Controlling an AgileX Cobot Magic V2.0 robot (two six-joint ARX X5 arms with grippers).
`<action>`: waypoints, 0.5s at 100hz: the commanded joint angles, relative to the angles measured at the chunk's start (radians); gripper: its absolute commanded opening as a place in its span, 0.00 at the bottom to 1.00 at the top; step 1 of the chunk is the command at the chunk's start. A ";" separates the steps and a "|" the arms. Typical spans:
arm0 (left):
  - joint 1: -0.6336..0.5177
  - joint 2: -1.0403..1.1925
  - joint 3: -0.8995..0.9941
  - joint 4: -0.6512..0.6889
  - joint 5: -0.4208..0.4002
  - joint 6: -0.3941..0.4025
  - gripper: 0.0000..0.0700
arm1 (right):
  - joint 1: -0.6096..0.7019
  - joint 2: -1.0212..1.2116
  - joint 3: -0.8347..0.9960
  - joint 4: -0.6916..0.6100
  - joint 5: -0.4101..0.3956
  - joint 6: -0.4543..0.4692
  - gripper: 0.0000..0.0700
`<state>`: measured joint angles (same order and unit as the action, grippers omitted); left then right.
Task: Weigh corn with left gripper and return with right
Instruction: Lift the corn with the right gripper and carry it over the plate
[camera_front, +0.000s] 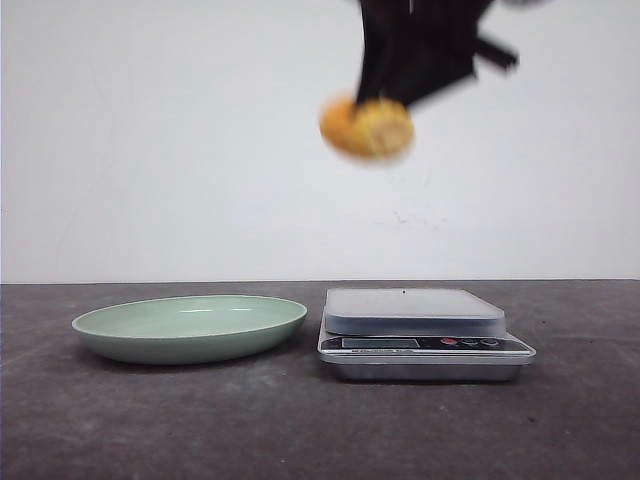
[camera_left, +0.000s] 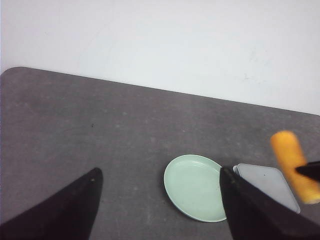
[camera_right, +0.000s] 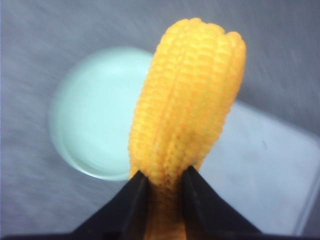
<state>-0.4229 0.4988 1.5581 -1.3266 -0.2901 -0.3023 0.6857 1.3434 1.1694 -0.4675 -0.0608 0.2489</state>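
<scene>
One hand (camera_front: 385, 95) (right) grips corn (camera_front: 367, 128) aloft.

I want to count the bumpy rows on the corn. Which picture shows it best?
The right wrist view: the corn fills it, sharp and close, kernel rows clear, pinched at its base by the right hand. The front view shows it small and blurred, high above the scale. The left wrist view catches only a blurry orange piece at the edge.

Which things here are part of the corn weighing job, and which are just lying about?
Part of the job: the corn, held in the air by the right gripper; the scale, bare; the green plate, empty; the left gripper, open and holding nothing.

Lying about: nothing else shows on the dark table.
</scene>
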 joint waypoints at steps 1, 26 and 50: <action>-0.001 0.002 0.015 0.016 -0.009 0.010 0.60 | 0.037 -0.042 0.025 0.042 -0.002 -0.022 0.00; -0.001 0.002 0.015 0.021 -0.009 0.005 0.60 | 0.144 -0.034 0.176 0.077 0.006 -0.013 0.00; -0.001 0.002 0.015 0.018 -0.009 0.000 0.60 | 0.187 0.171 0.349 0.077 0.013 -0.003 0.00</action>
<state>-0.4229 0.4980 1.5581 -1.3155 -0.2928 -0.3031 0.8585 1.4460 1.4719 -0.3992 -0.0517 0.2405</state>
